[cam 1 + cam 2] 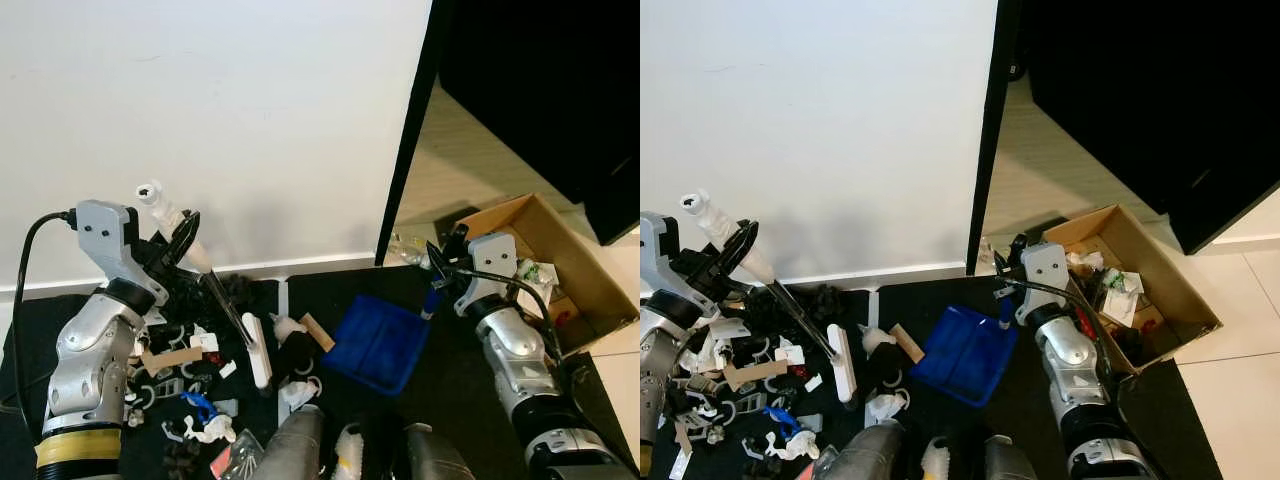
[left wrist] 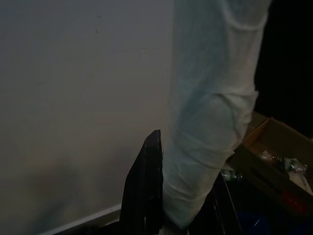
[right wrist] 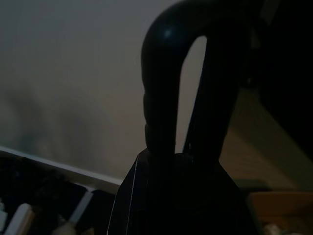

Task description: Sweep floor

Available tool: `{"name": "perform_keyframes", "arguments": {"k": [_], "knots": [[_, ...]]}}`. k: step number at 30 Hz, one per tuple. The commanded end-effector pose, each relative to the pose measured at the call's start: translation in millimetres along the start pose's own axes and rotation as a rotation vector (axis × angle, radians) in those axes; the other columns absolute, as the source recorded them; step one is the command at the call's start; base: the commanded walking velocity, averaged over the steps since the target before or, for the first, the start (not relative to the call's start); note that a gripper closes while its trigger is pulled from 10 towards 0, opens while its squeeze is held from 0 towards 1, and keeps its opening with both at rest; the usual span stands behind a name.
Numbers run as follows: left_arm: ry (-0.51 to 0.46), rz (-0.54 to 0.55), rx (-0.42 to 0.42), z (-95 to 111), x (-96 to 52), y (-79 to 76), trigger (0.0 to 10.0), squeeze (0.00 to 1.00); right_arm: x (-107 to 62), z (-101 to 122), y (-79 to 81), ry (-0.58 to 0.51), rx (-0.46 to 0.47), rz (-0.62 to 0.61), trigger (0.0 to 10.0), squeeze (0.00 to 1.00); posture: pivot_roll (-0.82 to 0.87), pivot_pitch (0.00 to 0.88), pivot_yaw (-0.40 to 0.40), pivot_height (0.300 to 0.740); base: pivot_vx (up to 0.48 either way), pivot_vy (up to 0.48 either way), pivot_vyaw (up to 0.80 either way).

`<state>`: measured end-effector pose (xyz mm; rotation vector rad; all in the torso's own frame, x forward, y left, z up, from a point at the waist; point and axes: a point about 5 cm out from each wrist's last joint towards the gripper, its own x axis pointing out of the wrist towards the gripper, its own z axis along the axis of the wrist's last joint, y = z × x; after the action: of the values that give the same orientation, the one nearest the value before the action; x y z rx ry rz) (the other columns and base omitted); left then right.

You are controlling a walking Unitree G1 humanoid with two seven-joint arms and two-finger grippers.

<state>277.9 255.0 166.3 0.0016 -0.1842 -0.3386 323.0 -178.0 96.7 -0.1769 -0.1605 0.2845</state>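
The left hand (image 1: pixel 185 240) is clamped on the white-wrapped brush handle (image 1: pixel 170 222) to drag litter toward the blue plastic dustpan (image 1: pixel 380 343) — steadied by the right hand (image 1: pixel 437 262), clamped on its handle.

No text, label, brand, number or sign is being shown clearly enough to be read. A red patch is being seen on the side of the cardboard box (image 2: pixel 274 171) in the left wrist view, but whether it carries lettering cannot be told. Packaging is lying inside the same box in the right eye view, with any print on it too small to be made out. The scraps (image 1: pixel 200 395) scattered on the black mat (image 1: pixel 460 400) are likewise being shown too small for any marking to be read.
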Motion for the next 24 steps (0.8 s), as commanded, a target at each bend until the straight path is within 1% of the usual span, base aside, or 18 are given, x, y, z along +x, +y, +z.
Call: {"name": "perform_keyframes", "arguments": {"k": [1,2,4,7,11,19,20,21,22,23,24], "knots": [[-0.024,0.003,0.006,0.4,-0.7,-1.6,10.0,0.0,-1.6,6.8,-5.6,-0.044,-0.036,0.01,10.0,0.0,0.23,0.176,0.05,0.74,0.0,0.0,0.0],[-0.024,0.003,0.005,0.2,-0.8,-1.7,10.0,0.0,-3.0,5.0,-5.9,-0.037,-0.028,0.011,10.0,0.0,0.23,0.175,0.05,0.74,0.0,0.0,0.0],[-0.021,0.003,0.005,-0.7,-1.1,-1.6,10.0,0.0,-7.4,-5.2,-3.0,0.003,0.015,-0.004,10.0,0.0,0.23,0.174,0.05,0.74,0.0,0.0,0.0],[-0.02,0.002,0.005,-1.3,-1.3,-1.7,10.0,0.0,-9.6,-10.2,0.2,0.022,0.024,-0.004,10.0,0.0,0.23,0.173,0.052,0.74,0.0,0.0,0.0],[-0.014,0.0,0.003,-2.8,-1.9,-1.3,10.0,0.0,-14.6,-20.1,7.0,0.056,0.067,-0.033,10.0,0.0,0.23,0.173,0.057,0.74,0.0,0.0,0.0],[-0.004,0.001,-0.005,-5.7,-2.5,-1.8,10.0,0.0,-15.3,-22.9,11.2,0.067,0.089,-0.028,10.0,0.0,0.23,0.178,0.06,0.74,0.0,0.0,0.0],[-0.003,0.002,-0.008,-6.7,-2.7,-2.7,10.0,0.0,-15.6,-23.6,11.5,0.071,0.09,-0.021,10.0,0.11,0.23,0.179,0.059,0.74,0.0,0.0,0.0],[-0.003,0.002,-0.008,-6.7,-2.7,-2.7,10.0,0.0,-15.6,-23.6,11.5,0.071,0.09,-0.021,10.0,0.11,0.23,0.179,0.059,0.74,0.0,0.0,0.0],[-0.001,0.005,-0.016,-8.2,-3.5,-3.7,10.0,0.0,-16.2,-24.4,11.3,0.074,0.094,-0.013,10.0,0.67,0.23,0.181,0.057,0.74,0.0,0.0,0.0],[-0.001,0.005,-0.016,-8.2,-3.5,-3.7,10.0,0.0,-16.2,-24.4,11.3,0.074,0.094,-0.013,10.0,0.67,0.23,0.181,0.057,0.74,0.0,0.0,0.0],[0.001,0.007,-0.023,-9.2,-4.3,-4.4,10.0,0.0,-16.9,-24.9,10.7,0.076,0.095,-0.012,10.0,1.0,0.23,0.182,0.057,0.74,0.0,0.0,0.0]]}}
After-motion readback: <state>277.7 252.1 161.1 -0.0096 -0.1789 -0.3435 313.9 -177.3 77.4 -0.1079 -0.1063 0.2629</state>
